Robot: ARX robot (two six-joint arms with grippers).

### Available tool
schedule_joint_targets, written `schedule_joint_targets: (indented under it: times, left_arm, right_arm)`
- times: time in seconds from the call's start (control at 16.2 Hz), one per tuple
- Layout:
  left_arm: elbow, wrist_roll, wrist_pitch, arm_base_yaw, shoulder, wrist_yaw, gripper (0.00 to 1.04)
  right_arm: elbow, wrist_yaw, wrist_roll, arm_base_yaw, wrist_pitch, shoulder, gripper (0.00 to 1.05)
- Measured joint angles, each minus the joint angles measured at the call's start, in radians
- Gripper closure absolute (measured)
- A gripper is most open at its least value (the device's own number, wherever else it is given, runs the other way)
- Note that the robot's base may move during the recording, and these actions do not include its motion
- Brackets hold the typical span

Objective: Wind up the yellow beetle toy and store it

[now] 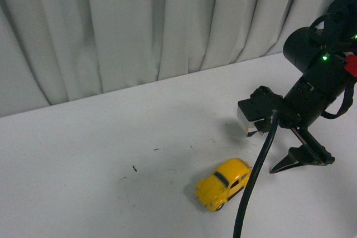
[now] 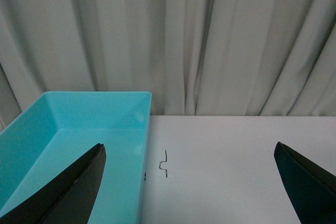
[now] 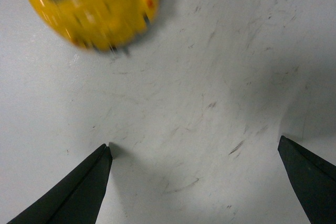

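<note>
The yellow beetle toy (image 1: 223, 184) stands on its wheels on the white table, near the front edge. My right gripper (image 1: 277, 167) is open and empty, low over the table just right of the toy. In the right wrist view the toy (image 3: 94, 9) is blurred and lies ahead of the open gripper (image 3: 194, 142), outside its black fingers (image 3: 79, 192). My left gripper (image 2: 189, 146) is open and empty, and does not show in the front view. A teal bin (image 2: 144, 129) stands empty beside its one finger (image 2: 73, 187).
A grey curtain (image 1: 139, 26) hangs along the table's far edge. The right arm's black cable (image 1: 254, 182) hangs down just right of the toy. A small dark mark (image 2: 164, 163) is on the table beside the bin.
</note>
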Motion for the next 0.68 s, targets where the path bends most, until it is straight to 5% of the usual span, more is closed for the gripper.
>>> schedule_joint_targets:
  times: [0.68]
  left_arm:
    - [0.000,0.000,0.000,0.000,0.000,0.000,0.07]
  right_arm:
    - [-0.002,0.004,-0.016,0.019,0.010,0.000,0.07]
